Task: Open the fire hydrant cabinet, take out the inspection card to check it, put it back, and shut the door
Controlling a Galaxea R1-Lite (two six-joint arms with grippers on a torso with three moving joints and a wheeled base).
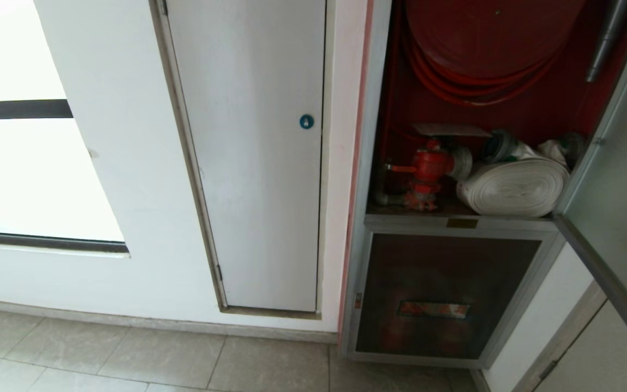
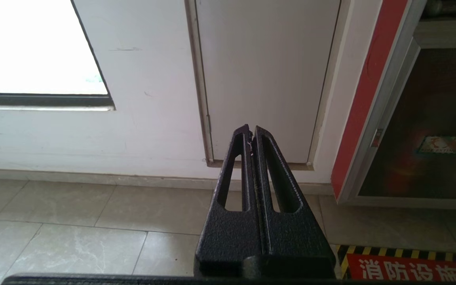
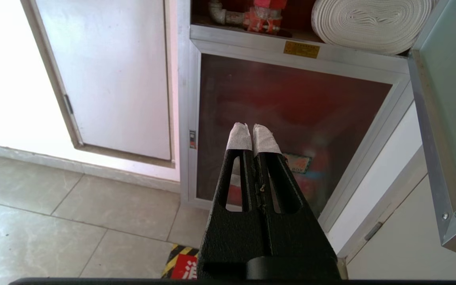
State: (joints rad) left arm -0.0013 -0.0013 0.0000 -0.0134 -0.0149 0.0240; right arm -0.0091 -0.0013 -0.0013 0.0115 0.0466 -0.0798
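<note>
**A:** What did your cameras show of the fire hydrant cabinet (image 1: pixel 370 163)?

**B:** Its upper compartment stood open. You had the door (image 1: pixel 615 207) swung out to the right, its frosted inner face toward the head camera. Inside sat the red hose reel (image 1: pixel 482 38) at the top, the red valve (image 1: pixel 428 169) low on the left and the rolled white hose (image 1: pixel 515 188) lying just beside it on the right.

**A:** And the inspection card?

**B:** A thin flat sheet (image 1: pixel 449 129) lay just above the valve, inside the compartment — most likely your inspection card, though no print was legible. The lower dark glass panel (image 1: pixel 444 294) was closed.

**A:** Grippers?

**B:** Neither arm appeared in the head view. Your left gripper (image 2: pixel 251 132) pointed at the white door (image 2: pixel 267 79) low by the tiled floor (image 2: pixel 73 221), jaws together, holding nothing. Your right gripper (image 3: pixel 251 130) — taped fingertips (image 3: pixel 239 138) pressed together, empty — hung before the lower glass panel, well below the card.
</note>
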